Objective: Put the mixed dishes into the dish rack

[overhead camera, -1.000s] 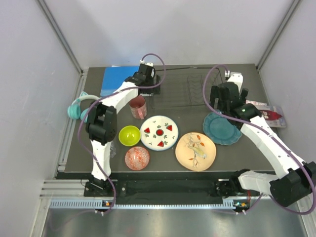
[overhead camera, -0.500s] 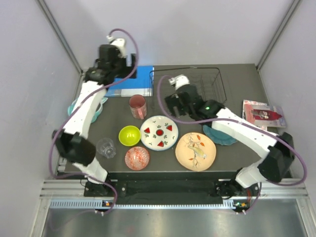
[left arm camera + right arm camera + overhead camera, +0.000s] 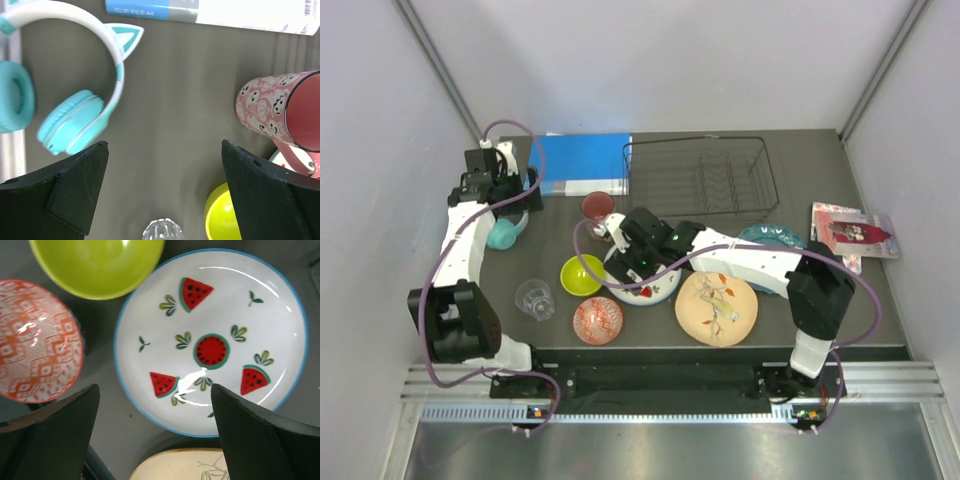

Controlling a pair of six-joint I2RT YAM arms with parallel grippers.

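Note:
The white plate [image 3: 656,289] [image 3: 210,340] with watermelon marks lies mid-table. My right gripper [image 3: 628,268] [image 3: 155,390] hangs open and empty above its near-left rim. Around it are the lime bowl [image 3: 582,274] [image 3: 97,265] [image 3: 222,215], red patterned bowl [image 3: 597,320] [image 3: 37,340] and peach plate [image 3: 717,307] [image 3: 180,467]. The teal scalloped plate [image 3: 770,235] is partly hidden behind the right arm. My left gripper [image 3: 515,195] [image 3: 164,150] is open and empty above bare table, between the headphones and the red tumbler [image 3: 597,207] [image 3: 280,110]. The black wire dish rack [image 3: 700,175] stands at the back.
Teal cat-ear headphones [image 3: 505,232] [image 3: 70,120] lie at the left edge under the left arm. A blue book [image 3: 580,165] [image 3: 210,10] lies left of the rack. A red packet [image 3: 850,228] lies at the right edge. Grey walls enclose the table.
My left arm swung left from the back middle over the headphones. My right arm moved left and nearer, from in front of the rack to above the white plate.

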